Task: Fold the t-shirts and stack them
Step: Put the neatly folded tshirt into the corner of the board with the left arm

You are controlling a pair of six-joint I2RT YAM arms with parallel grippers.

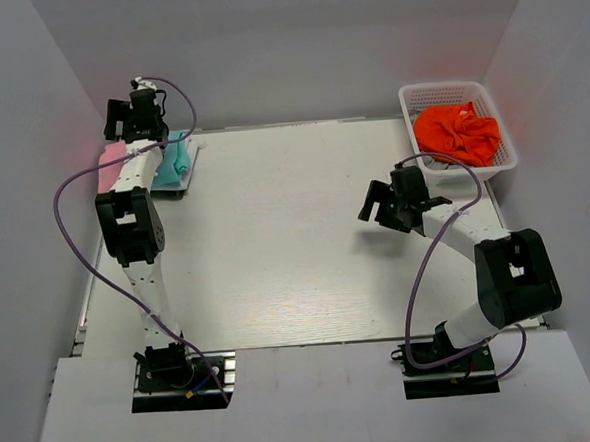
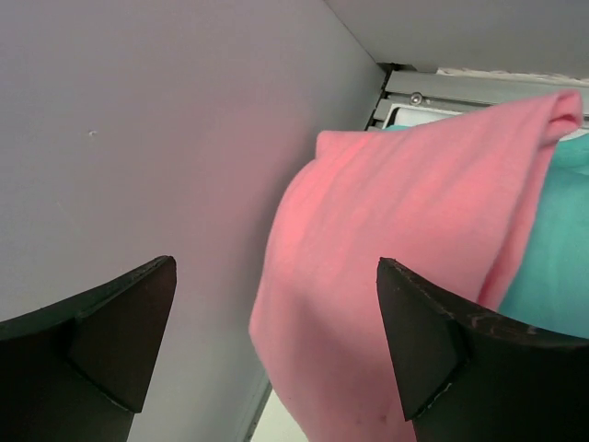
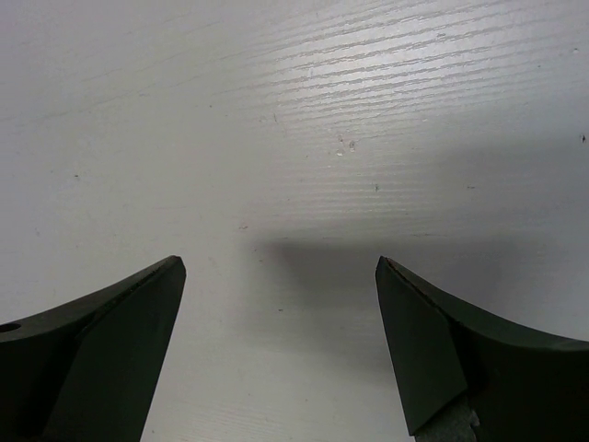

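Note:
A folded light pink t-shirt lies at the table's far left corner, against the left wall. A folded teal t-shirt lies right next to it. In the left wrist view the pink shirt fills the middle and its right edge overlaps the teal shirt. My left gripper hovers over the pink shirt, open and empty. My right gripper is open and empty above bare table at the right.
A white basket at the far right holds a crumpled orange cloth. A flat white sheet edge shows under the teal shirt. White walls stand close on the left, back and right.

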